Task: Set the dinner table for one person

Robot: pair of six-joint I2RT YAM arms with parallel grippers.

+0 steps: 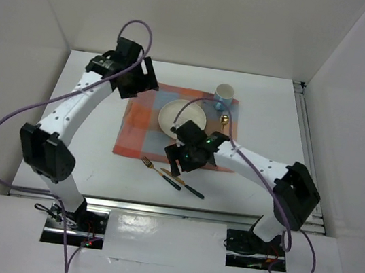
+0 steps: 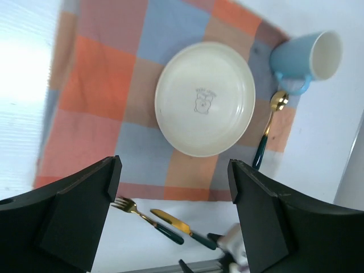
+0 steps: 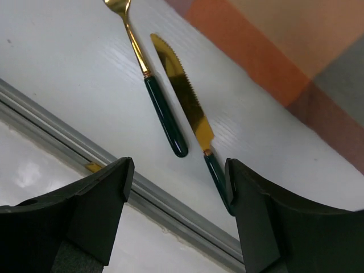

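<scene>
The dinner table (image 1: 267,122) is the big white tabletop, and it fills the space in front of both arms. On your left, the left hand (image 2: 173,176) hangs in the air above the far left corner of the checked mat (image 1: 139,127). Its two fingers are spread wide and it holds nothing.

The mat lies flat in the middle of the tabletop. Just off the mat's near edge, you can see a fork (image 3: 153,85) and a knife (image 3: 185,94) lying side by side on the bare tabletop. They are gold with dark green handles, and they sit close together without touching.

A cream plate (image 2: 205,96) sits on the mat, a little right of its middle. Your right hand (image 3: 179,170) hovers over the fork and knife, near the tabletop's near edge. Its fingers are apart and nothing is between them.

A gold spoon (image 2: 267,128) lies by the mat's right edge, just beside the plate. A blue mug (image 2: 307,60) stands at the mat's far right corner.
</scene>
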